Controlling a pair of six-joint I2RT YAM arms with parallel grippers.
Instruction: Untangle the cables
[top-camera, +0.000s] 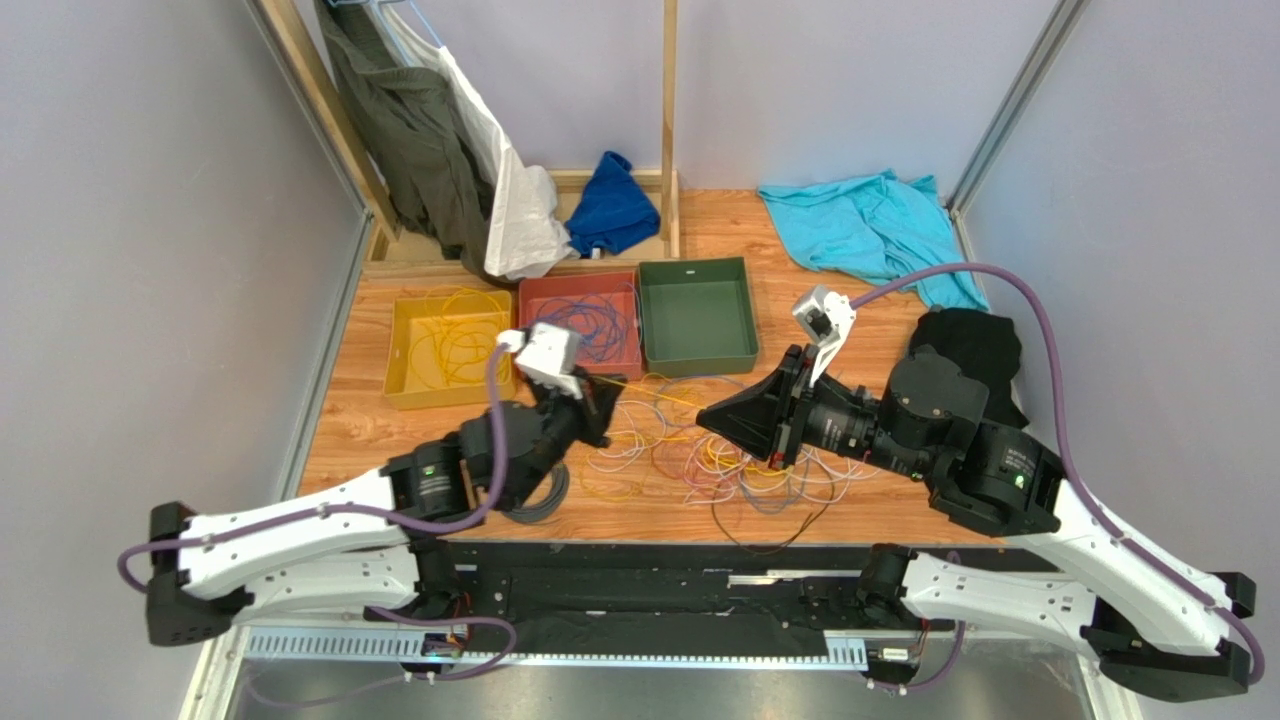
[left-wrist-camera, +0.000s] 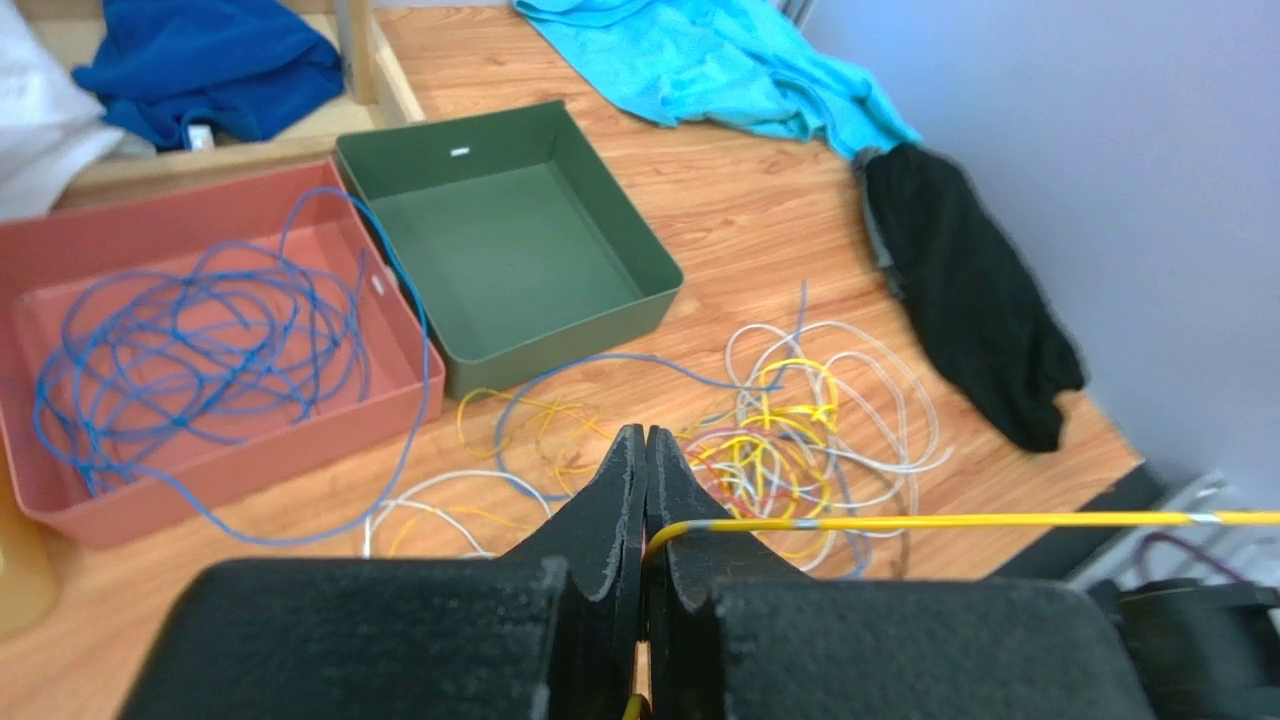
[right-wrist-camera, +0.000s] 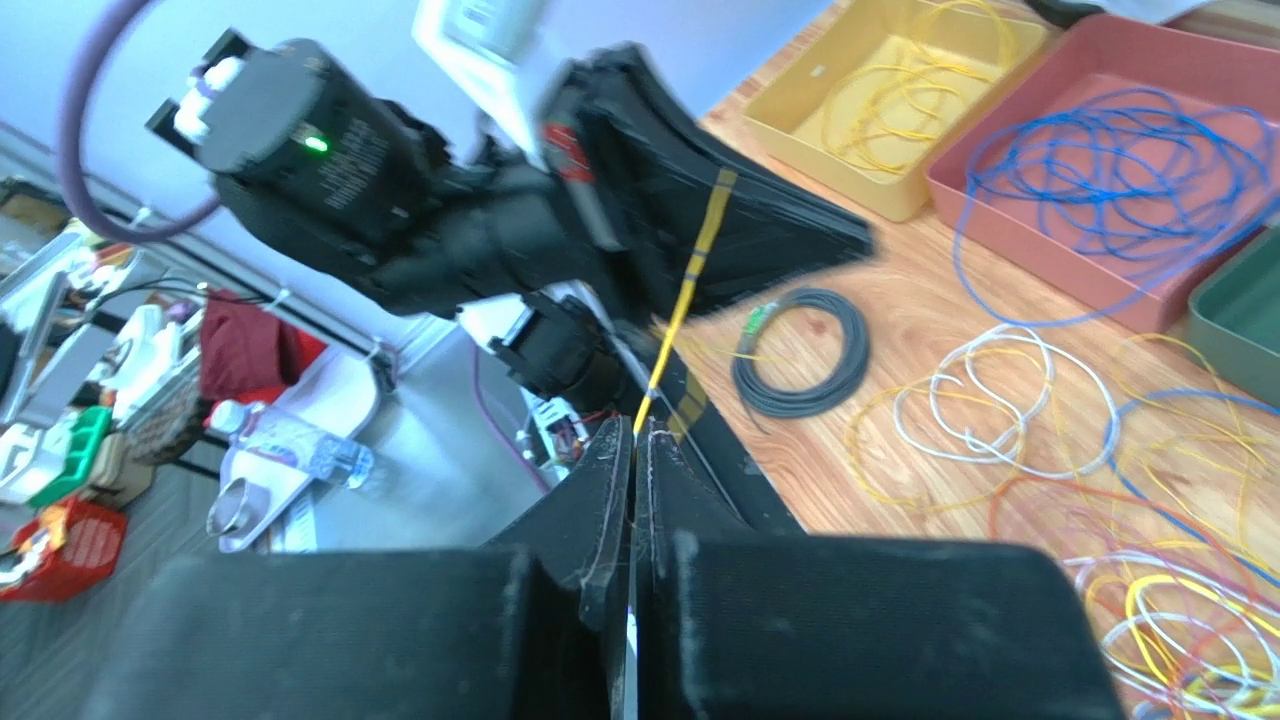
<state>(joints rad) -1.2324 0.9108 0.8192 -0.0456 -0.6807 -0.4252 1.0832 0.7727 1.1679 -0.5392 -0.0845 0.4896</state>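
A yellow cable (top-camera: 661, 401) is stretched taut between my two grippers, above the table. My left gripper (top-camera: 601, 408) is shut on one end of it; in the left wrist view the cable (left-wrist-camera: 977, 521) leaves the shut jaws (left-wrist-camera: 646, 438) to the right. My right gripper (top-camera: 718, 422) is shut on the same cable (right-wrist-camera: 684, 300), which rises from its tips (right-wrist-camera: 633, 435) to the left gripper (right-wrist-camera: 721, 195). A tangle of yellow, white, blue and orange cables (top-camera: 736, 473) lies on the table below them and shows in the left wrist view (left-wrist-camera: 796, 435). A black coil with a green tag (right-wrist-camera: 804, 353) lies beside the left arm.
A yellow tray (top-camera: 406, 360) holds yellow cables, a red tray (top-camera: 628, 353) holds blue cables (left-wrist-camera: 196, 353), and a green tray (top-camera: 696, 318) is empty. A cyan cloth (top-camera: 864, 225), a black cloth (top-camera: 974, 345) and a blue cloth (top-camera: 613, 203) lie at the back and right.
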